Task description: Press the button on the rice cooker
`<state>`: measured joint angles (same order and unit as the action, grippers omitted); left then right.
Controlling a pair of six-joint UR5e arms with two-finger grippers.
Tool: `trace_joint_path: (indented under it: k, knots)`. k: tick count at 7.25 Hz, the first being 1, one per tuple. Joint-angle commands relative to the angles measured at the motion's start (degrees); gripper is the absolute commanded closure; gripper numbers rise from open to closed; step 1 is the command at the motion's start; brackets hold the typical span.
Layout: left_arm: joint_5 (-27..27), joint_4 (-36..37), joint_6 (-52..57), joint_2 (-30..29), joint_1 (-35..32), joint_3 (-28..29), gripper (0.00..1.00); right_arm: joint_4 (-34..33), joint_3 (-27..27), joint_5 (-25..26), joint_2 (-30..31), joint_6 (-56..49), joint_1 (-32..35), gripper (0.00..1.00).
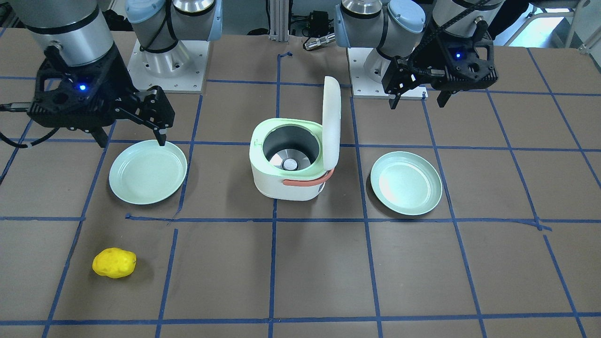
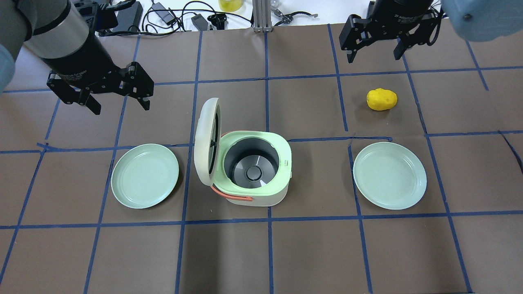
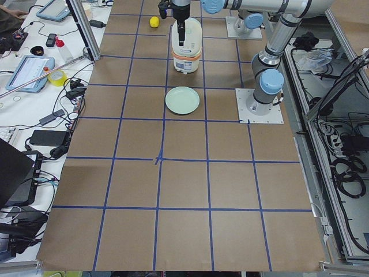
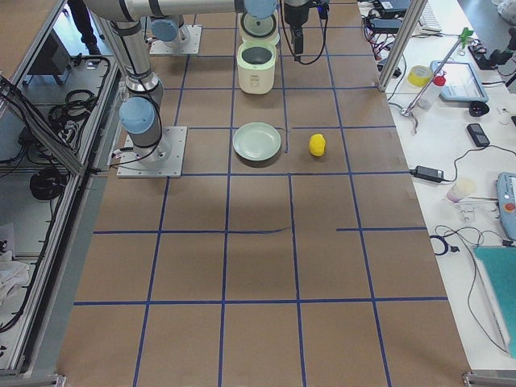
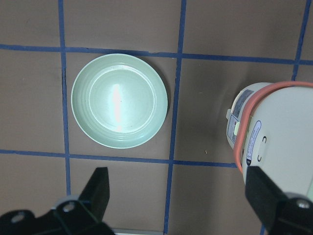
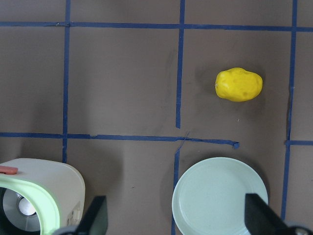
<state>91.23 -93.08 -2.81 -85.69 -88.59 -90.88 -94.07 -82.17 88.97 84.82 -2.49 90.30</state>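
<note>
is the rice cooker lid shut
No, the lid stands swung up on its hinge at the side of the rice cooker, leaving the empty inner pot open to view.

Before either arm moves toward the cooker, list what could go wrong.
1. The lid of the rice cooker stands upright on its left side. The left gripper, coming in from there, could knock it shut or shove the cooker.
2. The left plate and right plate flank the cooker, so a low approach by either arm might clip one.
</note>
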Motion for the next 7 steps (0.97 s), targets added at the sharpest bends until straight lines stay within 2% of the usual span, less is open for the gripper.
trace_joint_path:
  k: [1,7]
  knots:
    - [0.0,0.0,-0.1,0.0,0.0,0.0,0.00,0.2,0.3,0.7,0.3,-3.6,-2.8,0.00]
    - [0.0,0.0,0.0,0.0,0.0,0.0,0.00,1.7,-0.7,0.8,1.4,-2.5,-0.5,0.00]
